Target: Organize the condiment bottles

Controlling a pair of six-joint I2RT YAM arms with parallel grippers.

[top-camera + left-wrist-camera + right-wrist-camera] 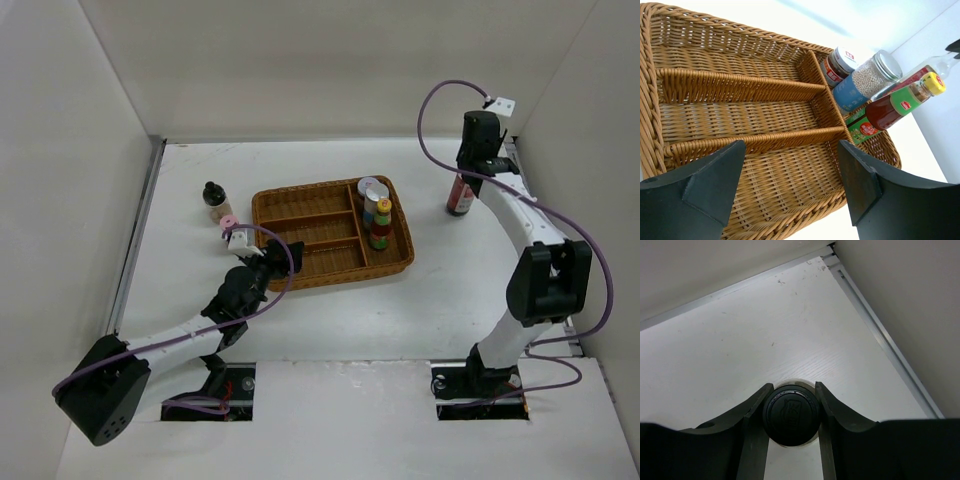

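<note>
The right gripper [792, 390] is pinching the round black cap of the tall dark-red glass bottle [460, 196] from above, one finger pressing on each side. This bottle is standing upright on the white table [330, 330], far right, well apart from the brown wicker divided tray [345, 275].

The left gripper [791, 147] is hovering at the tray's near-left corner, its jaws partly spread and holding nothing. The tiny pink-capped jar [228, 222] is sitting just beside it on the table, and the short black-capped tan jar [213, 200] stands a little farther back. In the tray's right-hand compartment, the green-and-red yellow-capped bottle [890, 107] and the stubby silver-lidded jar [865, 82] are standing together.
</note>
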